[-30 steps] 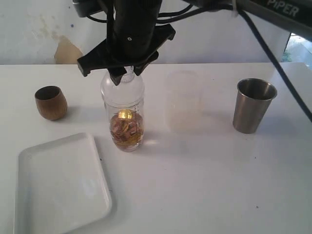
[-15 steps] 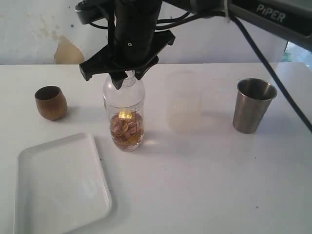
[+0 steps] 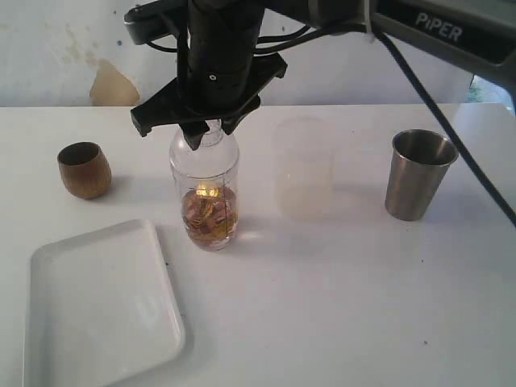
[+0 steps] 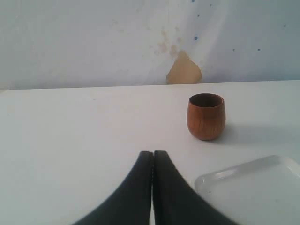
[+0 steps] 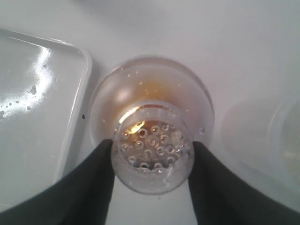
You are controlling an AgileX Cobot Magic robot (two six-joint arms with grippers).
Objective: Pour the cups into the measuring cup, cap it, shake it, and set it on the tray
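The measuring cup (image 3: 204, 193) stands on the table with golden-brown bits in its bottom and the clear dome cap (image 3: 211, 139) on top. My right gripper (image 3: 208, 129) reaches across from above, its two fingers pressed on either side of the cap's ringed neck (image 5: 152, 145). The wooden cup (image 3: 84, 169) stands to the left. The frosted cup (image 3: 304, 168) and the steel tumbler (image 3: 420, 174) stand to the right. The white tray (image 3: 97, 306) lies front left. My left gripper (image 4: 153, 154) is shut on nothing, well above the table with the wooden cup (image 4: 206, 116) and a tray corner (image 4: 253, 187) ahead of it.
The white table carries all of this, with a stained wall behind it. The right arm and its cables hang over the back middle. In the right wrist view the tray rim (image 5: 70, 93) lies close beside the measuring cup and the frosted cup (image 5: 286, 140) on the other side.
The right gripper has come down a little and shifted slightly at the cap's neck. The measuring cup stays where it was on the table.
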